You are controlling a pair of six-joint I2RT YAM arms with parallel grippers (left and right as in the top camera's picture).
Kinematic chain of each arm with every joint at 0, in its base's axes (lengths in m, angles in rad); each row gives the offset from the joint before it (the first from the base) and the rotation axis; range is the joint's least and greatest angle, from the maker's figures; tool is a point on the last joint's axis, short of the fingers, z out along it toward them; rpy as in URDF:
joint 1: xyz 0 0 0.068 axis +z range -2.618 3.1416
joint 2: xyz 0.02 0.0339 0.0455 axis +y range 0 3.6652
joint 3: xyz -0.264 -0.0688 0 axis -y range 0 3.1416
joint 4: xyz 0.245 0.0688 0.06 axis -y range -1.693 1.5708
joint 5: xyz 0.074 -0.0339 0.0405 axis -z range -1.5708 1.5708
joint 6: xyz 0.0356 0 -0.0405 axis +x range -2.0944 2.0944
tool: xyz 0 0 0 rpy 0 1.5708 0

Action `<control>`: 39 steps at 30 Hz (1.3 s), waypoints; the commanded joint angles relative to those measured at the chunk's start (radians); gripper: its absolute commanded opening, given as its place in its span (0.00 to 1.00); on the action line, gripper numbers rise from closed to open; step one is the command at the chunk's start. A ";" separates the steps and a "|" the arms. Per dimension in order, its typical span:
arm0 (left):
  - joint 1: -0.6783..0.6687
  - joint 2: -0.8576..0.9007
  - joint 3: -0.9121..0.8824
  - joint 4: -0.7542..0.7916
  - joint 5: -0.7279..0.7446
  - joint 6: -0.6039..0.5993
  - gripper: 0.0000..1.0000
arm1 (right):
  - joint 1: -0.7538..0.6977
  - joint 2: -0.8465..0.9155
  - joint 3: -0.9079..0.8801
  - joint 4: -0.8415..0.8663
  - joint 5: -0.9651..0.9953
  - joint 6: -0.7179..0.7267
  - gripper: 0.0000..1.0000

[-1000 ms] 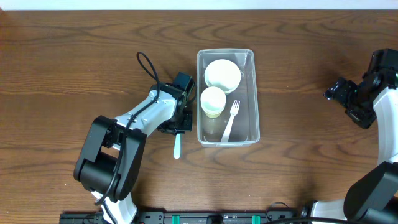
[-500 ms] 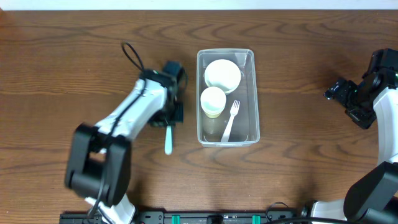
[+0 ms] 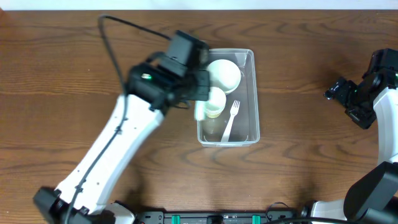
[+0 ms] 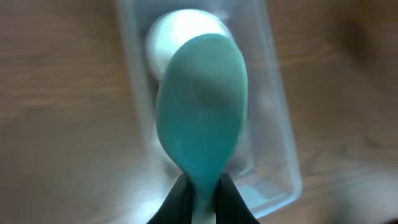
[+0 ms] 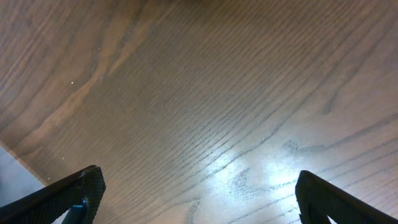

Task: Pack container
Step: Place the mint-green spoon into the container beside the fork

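We see a dark brown wood-grain tabletop (image 3: 311, 168) filling the overhead frame, with a pale strip past its far edge along the top. The clear rectangular plastic tub (image 3: 255, 87) lies at the centre, holding a round white bowl (image 3: 222, 74), a pale cup (image 3: 214, 102) and a white plastic fork (image 3: 230, 121). The left fingers (image 4: 179, 200), over the tub's left wall, are clenched on a teal plastic spoon (image 4: 202, 112). At the right edge the right fingers (image 5: 87, 190) stand released above bare, glare-lit wood.

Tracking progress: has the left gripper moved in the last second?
Yes. The left gripper, holding the spoon, moved right, over the left wall of the container.
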 commanded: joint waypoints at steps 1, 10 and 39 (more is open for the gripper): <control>-0.088 0.068 -0.008 0.053 0.013 -0.043 0.06 | -0.006 -0.001 0.001 0.000 0.000 -0.007 0.99; -0.196 0.299 -0.008 0.149 0.013 -0.062 0.06 | -0.006 -0.001 0.001 0.000 0.000 -0.007 0.99; 0.310 -0.224 0.132 -0.308 -0.322 -0.008 0.78 | -0.006 -0.001 0.001 0.000 0.000 -0.007 0.99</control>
